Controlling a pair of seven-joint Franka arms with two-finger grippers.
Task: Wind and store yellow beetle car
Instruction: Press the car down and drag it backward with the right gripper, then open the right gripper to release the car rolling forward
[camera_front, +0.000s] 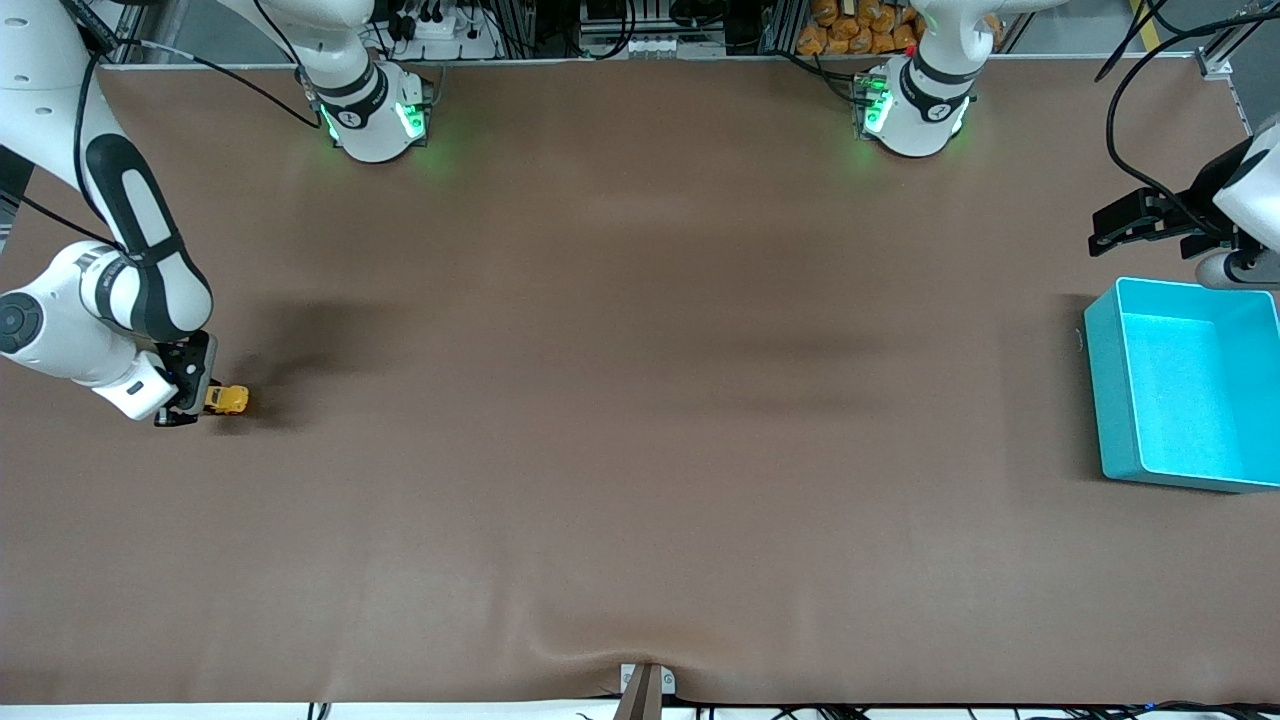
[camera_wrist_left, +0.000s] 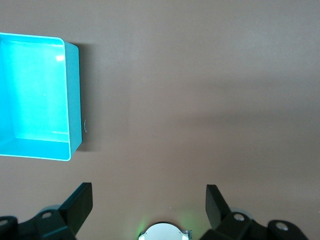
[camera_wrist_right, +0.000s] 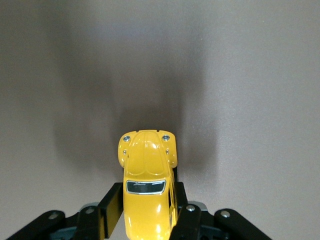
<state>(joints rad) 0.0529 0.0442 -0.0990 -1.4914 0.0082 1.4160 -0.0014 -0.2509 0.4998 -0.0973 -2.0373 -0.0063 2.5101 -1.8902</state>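
Observation:
The yellow beetle car (camera_front: 230, 400) is a tiny rounded toy at the right arm's end of the table. My right gripper (camera_front: 192, 398) is opening around it, one finger (camera_wrist_right: 113, 209) still on each side of its body (camera_wrist_right: 146, 175). The car's nose points away from the wrist, low at the brown table cover; I cannot tell whether its wheels touch. My left gripper (camera_front: 1135, 225) is open and empty, waiting above the table beside the teal bin (camera_front: 1105, 400). In the left wrist view its gripper (camera_wrist_left: 149, 192) frames bare cover, with the bin (camera_wrist_left: 74, 100) off to one side.
The teal bin is empty and stands at the left arm's end of the table. The brown cover (camera_front: 640, 400) spreads between car and bin, with a small crease at the edge nearest the front camera (camera_front: 600, 650). A small bracket (camera_front: 645, 685) sits there.

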